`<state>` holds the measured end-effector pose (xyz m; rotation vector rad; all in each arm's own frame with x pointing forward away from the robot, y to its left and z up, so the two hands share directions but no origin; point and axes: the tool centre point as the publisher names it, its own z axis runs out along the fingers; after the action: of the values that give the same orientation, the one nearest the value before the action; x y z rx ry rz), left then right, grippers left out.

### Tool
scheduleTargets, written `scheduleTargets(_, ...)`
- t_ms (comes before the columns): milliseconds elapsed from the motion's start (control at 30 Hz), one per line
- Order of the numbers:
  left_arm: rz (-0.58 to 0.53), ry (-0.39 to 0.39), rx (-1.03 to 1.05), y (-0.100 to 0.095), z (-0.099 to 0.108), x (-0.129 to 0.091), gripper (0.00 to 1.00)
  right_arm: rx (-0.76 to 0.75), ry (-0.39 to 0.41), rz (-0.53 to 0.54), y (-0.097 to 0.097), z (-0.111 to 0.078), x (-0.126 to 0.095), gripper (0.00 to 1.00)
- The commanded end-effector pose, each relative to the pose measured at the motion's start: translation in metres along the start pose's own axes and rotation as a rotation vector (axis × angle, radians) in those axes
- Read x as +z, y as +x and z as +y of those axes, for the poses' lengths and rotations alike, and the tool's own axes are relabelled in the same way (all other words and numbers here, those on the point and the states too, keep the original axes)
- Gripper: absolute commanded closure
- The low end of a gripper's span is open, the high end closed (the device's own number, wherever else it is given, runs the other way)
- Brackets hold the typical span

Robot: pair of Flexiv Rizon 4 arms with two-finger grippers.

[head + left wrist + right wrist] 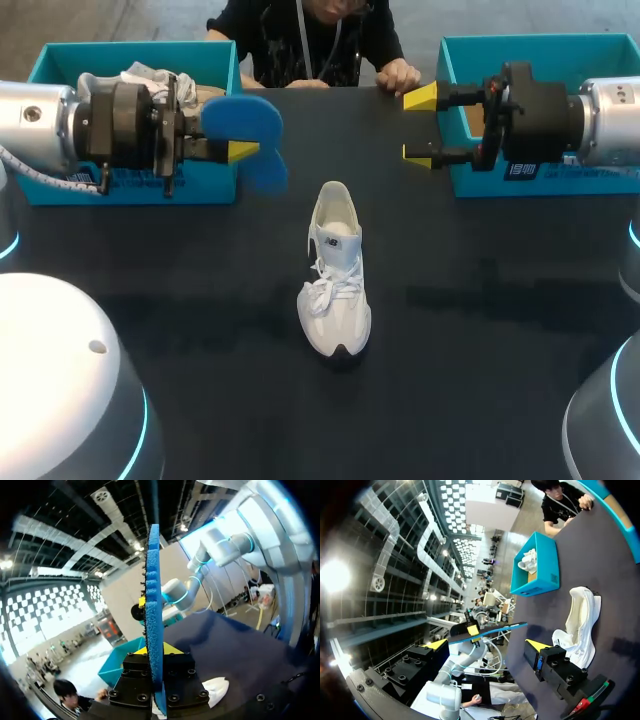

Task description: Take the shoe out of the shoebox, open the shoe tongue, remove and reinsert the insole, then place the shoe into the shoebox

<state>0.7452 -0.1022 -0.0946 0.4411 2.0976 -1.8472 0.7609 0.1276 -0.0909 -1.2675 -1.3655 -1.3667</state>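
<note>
Insole of blue foam (255, 115) was out of the shoe, pinched on edge in the left gripper (240, 135), probably held clear for reinsertion. White lace-up sneaker (335, 270) stood upright on the dark counter (480, 330), below and between the two grippers. Right gripper (420, 127) hung spread and empty, perhaps ready to steady the shoe. Behind the left gripper sat a teal cardboard shoebox (130, 190), behind the right a second teal box (455, 60). Just beside that box, a person's hand (400, 75) rested on the counter's far edge.
</note>
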Motion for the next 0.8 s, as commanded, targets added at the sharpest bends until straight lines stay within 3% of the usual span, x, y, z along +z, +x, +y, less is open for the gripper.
scheduleTargets(33,0.012,-0.002,-0.554,0.0016,0.0003,-0.0020,1.00,-0.001,-0.001,0.000,-0.0010,0.0004,0.0022,0.00)
scheduleTargets(267,0.018,0.079,-0.833,0.0041,0.0028,-0.0017,1.00,-0.001,-0.001,0.000,-0.0010,0.0004,0.0022,0.00)
scheduleTargets(500,0.075,0.230,-1.168,0.0039,0.0020,0.0019,1.00,-0.001,-0.001,0.000,-0.0010,0.0004,0.0022,0.00)
scheduleTargets(800,0.075,0.230,-1.168,0.0039,0.0020,0.0019,1.00,-0.001,-0.001,0.000,-0.0010,0.0004,0.0022,0.00)
